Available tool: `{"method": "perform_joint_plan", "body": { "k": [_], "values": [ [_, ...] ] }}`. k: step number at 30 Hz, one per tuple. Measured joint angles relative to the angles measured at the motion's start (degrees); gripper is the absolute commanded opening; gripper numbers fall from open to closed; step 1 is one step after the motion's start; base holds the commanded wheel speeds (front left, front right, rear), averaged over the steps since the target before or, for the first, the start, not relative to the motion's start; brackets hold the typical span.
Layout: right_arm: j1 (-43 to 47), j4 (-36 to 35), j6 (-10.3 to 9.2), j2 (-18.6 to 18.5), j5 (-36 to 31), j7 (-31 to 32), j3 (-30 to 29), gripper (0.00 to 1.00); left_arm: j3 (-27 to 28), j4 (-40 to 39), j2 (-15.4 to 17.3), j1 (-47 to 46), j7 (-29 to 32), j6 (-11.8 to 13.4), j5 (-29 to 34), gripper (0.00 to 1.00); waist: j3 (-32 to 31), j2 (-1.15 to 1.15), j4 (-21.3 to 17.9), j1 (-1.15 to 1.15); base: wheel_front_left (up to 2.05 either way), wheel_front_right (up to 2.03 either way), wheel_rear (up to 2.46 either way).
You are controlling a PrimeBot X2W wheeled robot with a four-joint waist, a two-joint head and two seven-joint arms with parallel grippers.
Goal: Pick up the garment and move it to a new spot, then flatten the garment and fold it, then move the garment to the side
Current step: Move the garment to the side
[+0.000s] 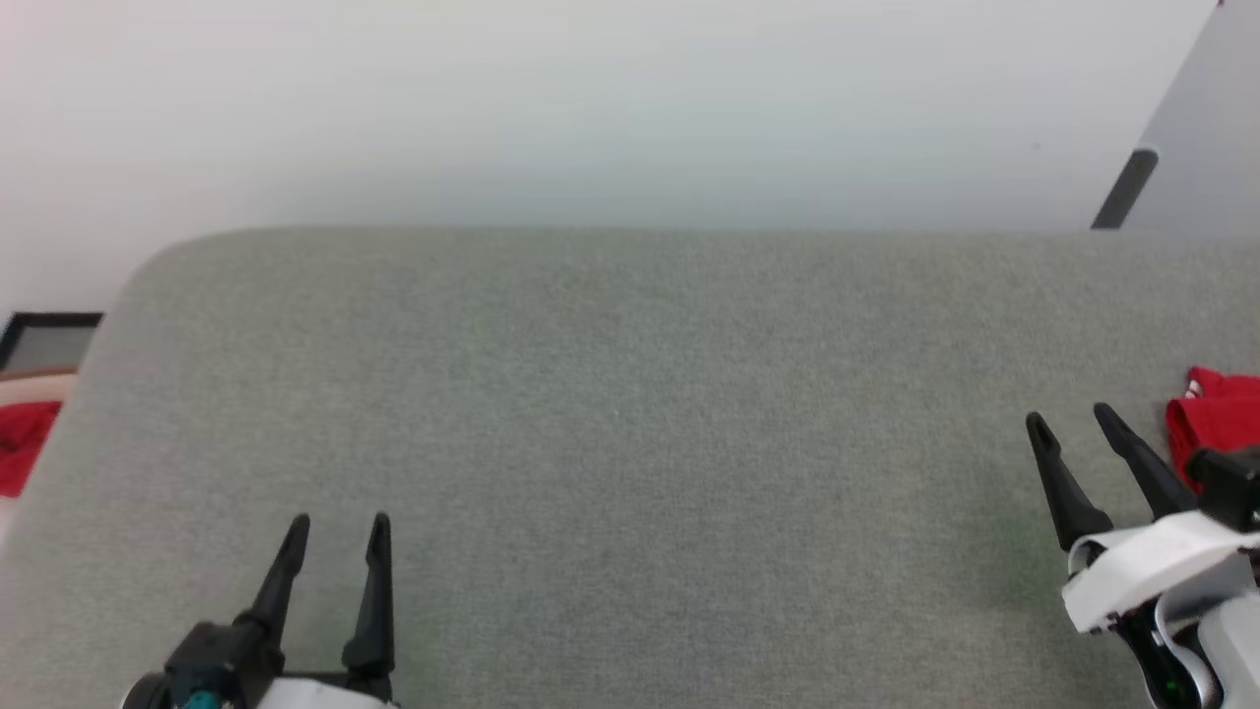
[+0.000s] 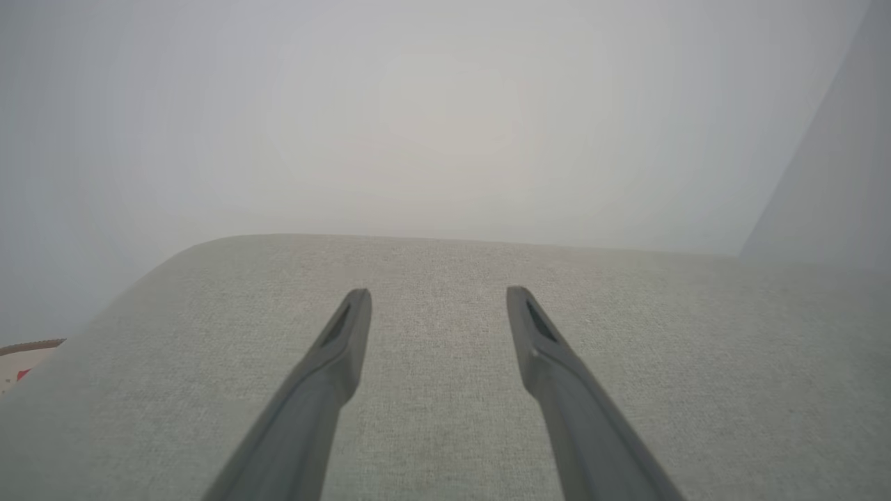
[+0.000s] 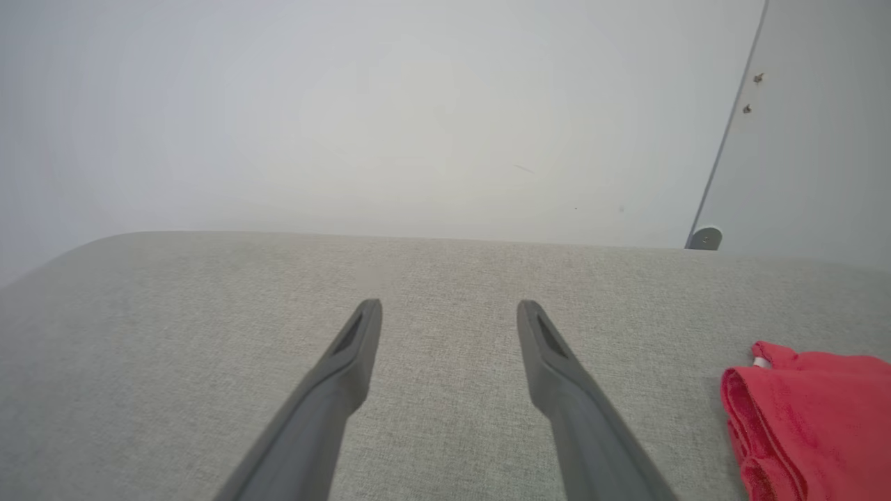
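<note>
The garment [image 1: 1221, 414] lies as a folded red bundle at the right edge of the grey fabric surface [image 1: 630, 443], with a small white bit showing at its top corner. The right wrist view has the garment [image 3: 814, 417] at its lower right. My right gripper [image 1: 1069, 416] hovers just left of it, open and empty, not touching it; my right gripper [image 3: 449, 303] points over bare fabric. My left gripper [image 1: 341, 522] stands open and empty at the lower left, and my left gripper [image 2: 437, 292] has only fabric before it.
Another red cloth [image 1: 20, 443] lies off the surface's left edge, beside a pale rim and a black-framed object [image 1: 49, 325]. A white wall runs behind the surface's far edge. A grey panel with a dark stop [image 1: 1127, 187] stands at the back right.
</note>
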Motion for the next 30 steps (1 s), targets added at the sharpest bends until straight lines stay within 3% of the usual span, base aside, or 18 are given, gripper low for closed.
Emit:
{"method": "perform_joint_plan", "body": {
  "k": [8, 18, 30],
  "values": [
    [8.2, -6.8, 0.0, 1.9, -6.4, 0.0, -8.4, 1.0, 1.3, -0.4, -0.4, 3.2, 0.0, -0.5, 0.2, 1.0, -3.9, 0.0, 1.8, 0.0, 0.0, 0.0, 0.0],
    [20.4, -19.4, 0.0, 8.3, -11.2, 3.9, -20.2, 1.0, 1.4, -3.6, -1.9, 6.9, 0.0, -1.0, 0.0, 1.0, -5.1, 0.0, 3.1, 0.0, 0.0, 0.0, 0.0],
    [26.4, -30.5, 0.0, 13.3, -15.2, 9.2, -25.0, 1.0, 2.5, -6.5, -2.6, 9.8, 0.0, -1.0, 0.1, 1.0, -4.8, 0.0, 2.5, 0.0, 0.0, 0.0, 0.0]
  ]
}}
